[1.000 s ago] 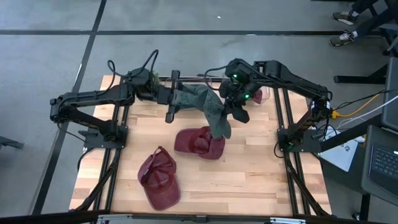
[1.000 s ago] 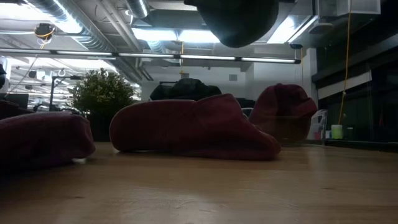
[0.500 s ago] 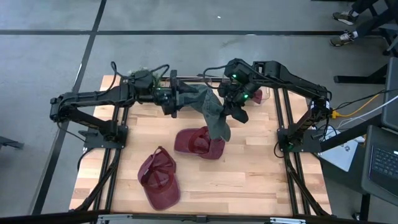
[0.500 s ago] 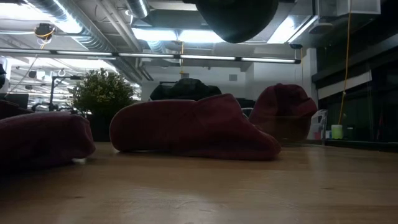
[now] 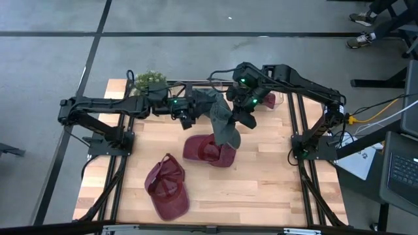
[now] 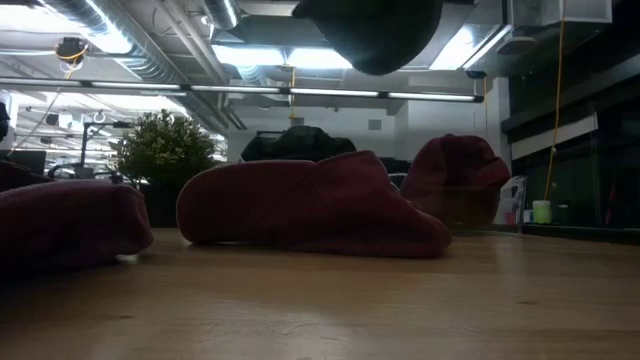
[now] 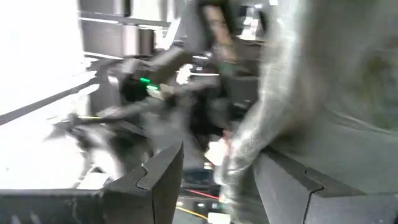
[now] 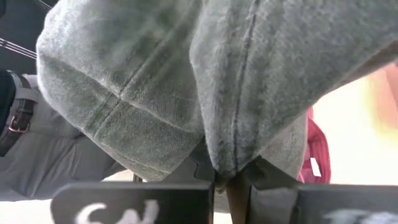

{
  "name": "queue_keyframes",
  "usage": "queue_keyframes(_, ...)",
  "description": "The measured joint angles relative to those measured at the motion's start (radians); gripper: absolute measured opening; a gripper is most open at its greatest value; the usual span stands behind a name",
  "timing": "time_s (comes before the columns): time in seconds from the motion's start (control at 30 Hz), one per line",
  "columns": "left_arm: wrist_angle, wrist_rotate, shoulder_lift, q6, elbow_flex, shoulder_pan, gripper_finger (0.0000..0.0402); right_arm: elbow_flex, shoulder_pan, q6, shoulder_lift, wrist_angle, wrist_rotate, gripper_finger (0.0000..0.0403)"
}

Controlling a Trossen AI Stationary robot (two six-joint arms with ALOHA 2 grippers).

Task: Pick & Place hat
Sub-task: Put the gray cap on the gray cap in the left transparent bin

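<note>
- Nearest in the low view lie two maroon caps on the table: one at the front, another mid-table under the hanging cloth; a third sits at the back by the right arm.
- Above them hangs the grey hat, held off the table between both arms, its loose end drooping toward the middle cap.
- The right gripper has its fingers pinched together on a seam fold of the hat; the right wrist view shows the fabric clamped right at the tips.
- The left gripper stands with its fingers apart at the hat's other edge. The fabric lies against one finger, but the blurred wrist view leaves it unclear whether any is caught.
- To do this step well, I judge the left gripper should slide its fingers around the free edge and close before any carrying, while the right keeps its pinch steady and high so the drooping end clears the cap below.
- Farthest back, a plant stands at the rear left.
</note>
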Motion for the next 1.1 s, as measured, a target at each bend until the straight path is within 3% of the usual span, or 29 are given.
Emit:
queue_keyframes(0.17, 0.02, -0.002, 0.005, 0.0, 0.0, -0.007, 0.0184, 0.0, 0.0, -0.002, 0.04, -0.008, -0.023, 0.0014)
queue_keyframes(0.43, -0.161, 0.02, 0.012, -0.035, 0.0, -0.034, 0.0184, 0.0, 0.003, 0.001, 0.046, 0.007, -0.088, 0.0015)
queue_keyframes(1.1, -0.053, 0.033, 0.076, -0.011, 0.0, -0.028, 0.0179, 0.0, 0.031, -0.012, 0.05, 0.007, -0.123, 0.0015)
